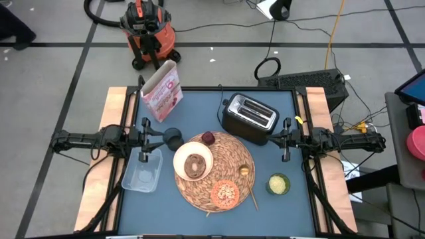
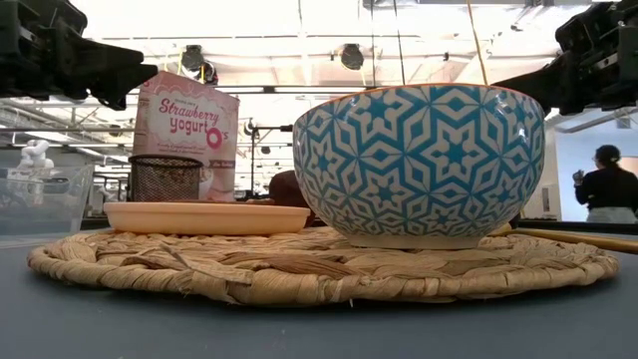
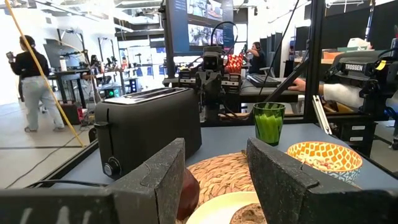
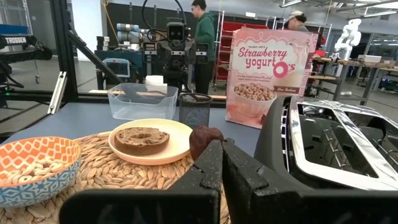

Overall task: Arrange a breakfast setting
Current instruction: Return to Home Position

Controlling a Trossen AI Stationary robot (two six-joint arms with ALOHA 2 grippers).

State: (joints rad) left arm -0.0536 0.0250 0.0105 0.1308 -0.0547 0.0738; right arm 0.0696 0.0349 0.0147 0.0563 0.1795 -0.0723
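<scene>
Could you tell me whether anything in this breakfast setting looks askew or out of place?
Only the spoon stands out: it lies slanted on the right side of the placemat, and its handle end sticks out past the rim onto the table. Nothing looks spilled or damaged.

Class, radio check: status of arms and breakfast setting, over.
Left gripper jaws open, right gripper shut, both off placemat. Plate, bowl, spoon on placemat. Toaster beside right gripper.
</scene>
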